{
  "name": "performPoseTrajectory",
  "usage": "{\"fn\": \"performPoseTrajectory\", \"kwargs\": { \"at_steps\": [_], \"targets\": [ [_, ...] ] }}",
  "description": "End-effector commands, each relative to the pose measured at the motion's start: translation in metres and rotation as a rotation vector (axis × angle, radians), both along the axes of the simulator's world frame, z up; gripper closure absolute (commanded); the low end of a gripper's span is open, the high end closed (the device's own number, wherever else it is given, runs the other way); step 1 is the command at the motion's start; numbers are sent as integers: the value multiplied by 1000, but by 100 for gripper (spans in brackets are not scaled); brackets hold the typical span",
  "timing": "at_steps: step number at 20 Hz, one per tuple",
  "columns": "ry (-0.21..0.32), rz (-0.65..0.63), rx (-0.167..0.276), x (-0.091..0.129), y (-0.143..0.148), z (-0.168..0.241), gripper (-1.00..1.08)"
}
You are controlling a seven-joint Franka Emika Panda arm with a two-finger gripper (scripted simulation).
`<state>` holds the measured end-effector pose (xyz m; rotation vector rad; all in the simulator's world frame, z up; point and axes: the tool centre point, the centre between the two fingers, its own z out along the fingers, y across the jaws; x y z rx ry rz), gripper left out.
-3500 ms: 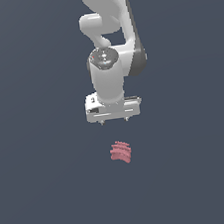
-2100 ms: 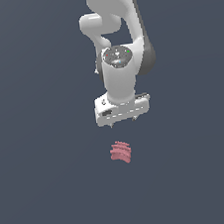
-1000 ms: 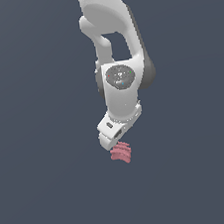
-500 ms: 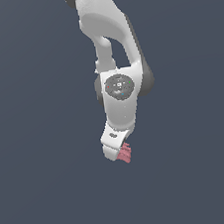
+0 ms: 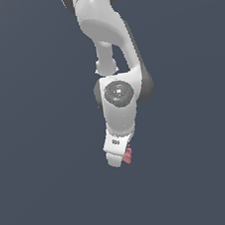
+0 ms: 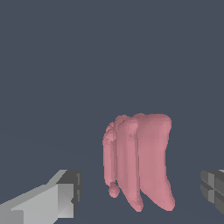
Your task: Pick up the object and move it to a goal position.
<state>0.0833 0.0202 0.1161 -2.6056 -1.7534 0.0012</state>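
Observation:
The object [image 6: 138, 159] is a small pinkish-red ribbed, curved lump lying on the dark floor. In the wrist view it sits between my two fingers, one finger [image 6: 65, 194] on one side and the other finger [image 6: 212, 186] on the far side, with a gap on each side. My gripper [image 6: 140, 190] is open and touches nothing. In the exterior view the white gripper [image 5: 118, 156] has come down over the object [image 5: 127, 155], which shows only as a pink sliver beside the hand.
The dark grey floor [image 5: 50, 193] spreads flat all around. The white arm [image 5: 108, 45] rises straight above the gripper.
The arm has come down and the hand has turned. The gripper has dropped from above the object to around it, covering most of it in the exterior view. The object has not moved.

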Motion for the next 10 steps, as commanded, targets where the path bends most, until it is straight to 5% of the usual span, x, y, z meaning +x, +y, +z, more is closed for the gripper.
{"fn": "performPoseTrajectory", "kwargs": {
  "at_steps": [1,10],
  "targets": [
    [-1,25,0,2,-1,-1,-92],
    [-1,38,0,2,-1,-6,-92]
  ]
}}
